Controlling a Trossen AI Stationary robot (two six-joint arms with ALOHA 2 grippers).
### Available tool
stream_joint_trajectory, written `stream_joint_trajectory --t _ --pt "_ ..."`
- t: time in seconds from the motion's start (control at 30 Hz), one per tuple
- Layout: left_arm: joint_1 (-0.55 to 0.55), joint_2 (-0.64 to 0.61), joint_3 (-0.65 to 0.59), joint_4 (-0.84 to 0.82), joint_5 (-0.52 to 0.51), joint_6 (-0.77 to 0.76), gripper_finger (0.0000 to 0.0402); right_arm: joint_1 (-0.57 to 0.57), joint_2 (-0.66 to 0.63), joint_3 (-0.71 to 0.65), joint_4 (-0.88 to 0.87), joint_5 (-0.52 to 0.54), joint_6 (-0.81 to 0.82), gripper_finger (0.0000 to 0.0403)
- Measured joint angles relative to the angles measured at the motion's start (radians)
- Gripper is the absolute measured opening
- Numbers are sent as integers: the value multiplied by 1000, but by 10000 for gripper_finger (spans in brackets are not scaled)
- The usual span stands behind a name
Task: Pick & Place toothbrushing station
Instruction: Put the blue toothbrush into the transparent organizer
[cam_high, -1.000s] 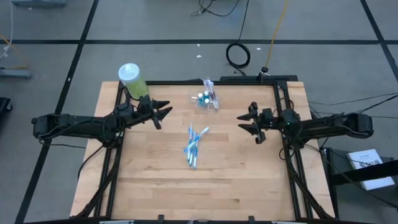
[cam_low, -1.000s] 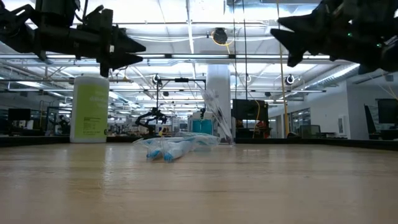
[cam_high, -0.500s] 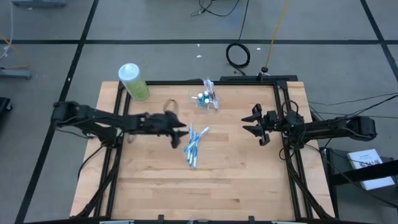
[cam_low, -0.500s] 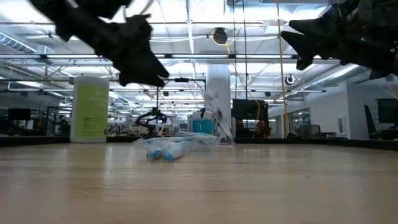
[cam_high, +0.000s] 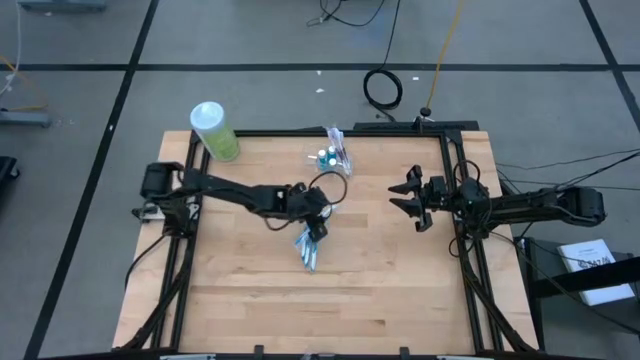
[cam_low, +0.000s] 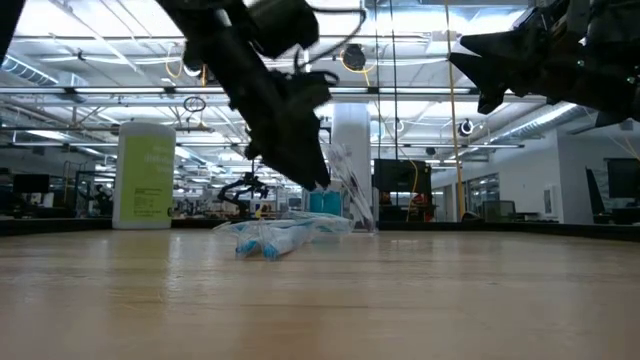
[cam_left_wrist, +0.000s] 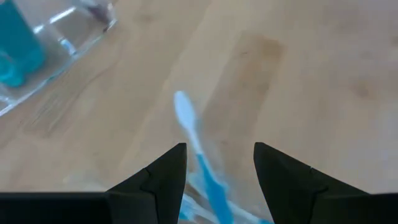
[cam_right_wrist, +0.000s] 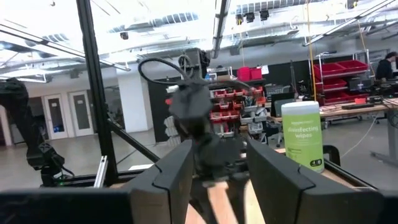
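Several blue and white toothbrushes (cam_high: 308, 245) lie in a loose bundle on the wooden table's middle; they show in the low view (cam_low: 270, 240) too. A clear cup (cam_high: 331, 158) holding small white-capped teal bottles stands near the far edge. My left gripper (cam_high: 318, 228) hangs open just above the bundle's far end, slanting down. In its wrist view the fingers (cam_left_wrist: 217, 162) stand on either side of one blue toothbrush (cam_left_wrist: 194, 140) without touching it. My right gripper (cam_high: 408, 198) waits open above the table's right side.
A light-green bottle with a white cap (cam_high: 213, 130) stands at the table's far left corner. The black frame rail (cam_high: 300, 133) runs along the far edge. Bare wood lies toward the near edge (cam_high: 320, 310).
My left gripper has swung from beside the green bottle toward the table's middle, tipped from about level to slanting down, and sunk over the toothbrushes. The toothbrushes and the cup have stayed in place.
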Motion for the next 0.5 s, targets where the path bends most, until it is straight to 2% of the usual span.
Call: stream_joint_trajectory --t 0.27,0.5 --pt "54 137 100 -95 21 -26 195 0 0 0 0 0 4 141" --pt "66 172 110 -86 56 -26 195 0 0 0 -3 0 0 141"
